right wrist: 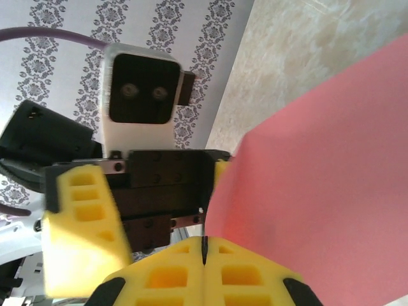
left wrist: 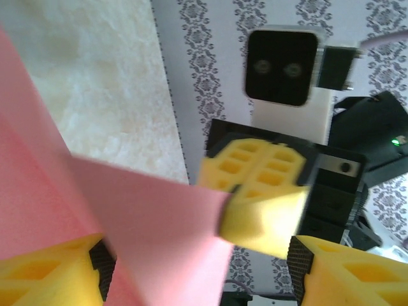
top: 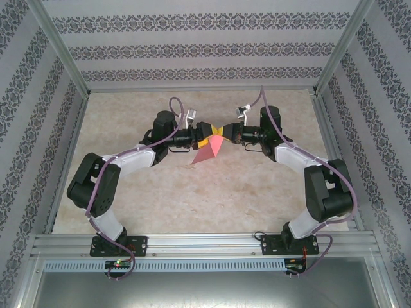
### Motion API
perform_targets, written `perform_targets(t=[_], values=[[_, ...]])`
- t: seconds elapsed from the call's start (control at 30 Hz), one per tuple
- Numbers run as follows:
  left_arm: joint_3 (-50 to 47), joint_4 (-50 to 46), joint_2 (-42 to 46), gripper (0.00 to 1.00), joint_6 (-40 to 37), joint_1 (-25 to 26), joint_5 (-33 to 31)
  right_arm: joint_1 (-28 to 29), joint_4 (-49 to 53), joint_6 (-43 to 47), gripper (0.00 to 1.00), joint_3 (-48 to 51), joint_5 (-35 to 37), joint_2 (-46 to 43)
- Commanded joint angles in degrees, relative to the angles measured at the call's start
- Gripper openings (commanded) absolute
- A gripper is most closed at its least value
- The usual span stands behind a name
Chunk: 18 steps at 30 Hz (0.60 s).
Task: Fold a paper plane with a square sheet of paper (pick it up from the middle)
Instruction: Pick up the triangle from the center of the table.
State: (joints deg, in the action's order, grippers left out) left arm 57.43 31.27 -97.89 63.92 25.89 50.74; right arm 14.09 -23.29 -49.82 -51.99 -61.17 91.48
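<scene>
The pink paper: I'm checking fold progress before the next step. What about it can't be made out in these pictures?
- Creases in the paper: too small in the top view, blurred in the left wrist view.
- Its full outline: cut off by the frame edges in both wrist views.
- Whether the left gripper touches it: fingers behind the tips cut off by the bottom edge of the left wrist view.

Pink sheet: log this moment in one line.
sheet: folded, triangular from above | right gripper: jaws shut on sheet | left gripper: jaws open, sheet between them
</scene>
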Motion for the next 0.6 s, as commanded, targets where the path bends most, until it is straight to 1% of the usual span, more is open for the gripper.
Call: perform_targets(t=[0.0,0.2,0.37,0.5,0.57], values=[[1.71,3.76,-0.14,0.72,1.34,0.65,2.14,-0.36,-2.44,-0.27,0.00,1.26,-1.00,1.71],[2.05,1.75,-0.57,0.68,0.66,0.65,3.03,-0.68,-2.64,-0.12,0.00,1.54,-0.71,3.09],[2.73,-2.61,-0.24,0.65,-1.66,0.65,3.05,-0.94,-2.54,0.09,0.00,1.97,-0.71,3.27],[4.12,-8.46,-0.53,0.60,-5.34,0.74,3.35,-0.99,-3.00,-0.25,0.01,2.06,-0.86,3.35],[4.57,-10.25,-0.95,0.54,-6.50,0.74,3.54,-0.91,-3.76,-0.78,0.02,2.31,-0.97,3.40]])
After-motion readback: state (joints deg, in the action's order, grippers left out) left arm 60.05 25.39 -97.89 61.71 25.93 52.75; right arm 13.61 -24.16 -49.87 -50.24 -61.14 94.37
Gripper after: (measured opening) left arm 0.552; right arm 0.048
